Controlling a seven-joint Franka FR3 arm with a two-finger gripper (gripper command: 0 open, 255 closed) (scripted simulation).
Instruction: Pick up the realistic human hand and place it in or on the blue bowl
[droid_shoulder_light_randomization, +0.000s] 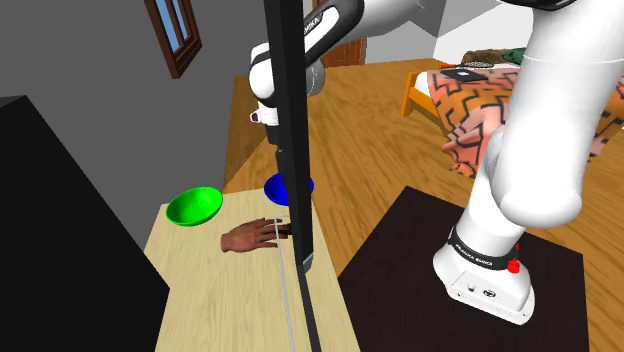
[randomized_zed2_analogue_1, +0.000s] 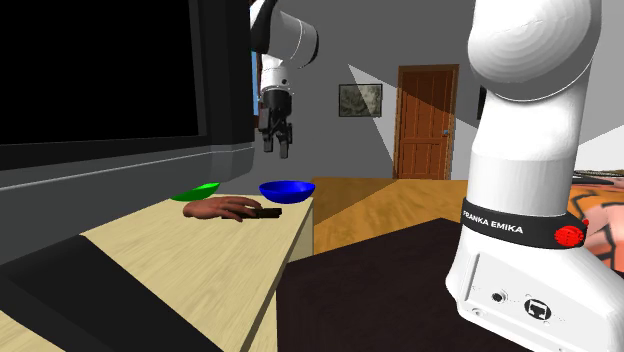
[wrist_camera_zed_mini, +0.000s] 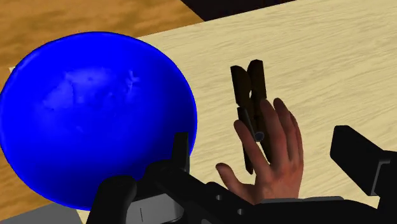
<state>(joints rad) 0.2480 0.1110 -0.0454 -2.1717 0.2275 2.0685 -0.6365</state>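
A brown human hand (droid_shoulder_light_randomization: 248, 238) lies flat on the pale wooden table (droid_shoulder_light_randomization: 220, 300), its fingers pointing past the blue bowl (droid_shoulder_light_randomization: 302, 187). In the second exterior view my gripper (randomized_zed2_analogue_1: 278, 142) hangs open well above the hand (randomized_zed2_analogue_1: 220, 208) and the blue bowl (randomized_zed2_analogue_1: 287, 188), touching neither. Looking down along the gripper (wrist_camera_zed_mini: 261, 137), the hand (wrist_camera_zed_mini: 273, 159) lies beneath the gap between the spread fingers (wrist_camera_zed_mini: 181, 149), with the blue bowl (wrist_camera_zed_mini: 95, 121) just beside it. A dark clothespin-like piece (wrist_camera_zed_mini: 249, 95) lies under the hand's fingertips.
A green bowl (droid_shoulder_light_randomization: 194, 206) sits near the hand's wrist side. A tall black screen (randomized_zed2_analogue_1: 100, 70) stands on the table, and its edge (droid_shoulder_light_randomization: 292, 150) crosses the shoulder view in front of the blue bowl. My stand (droid_shoulder_light_randomization: 470, 250) is beside the table.
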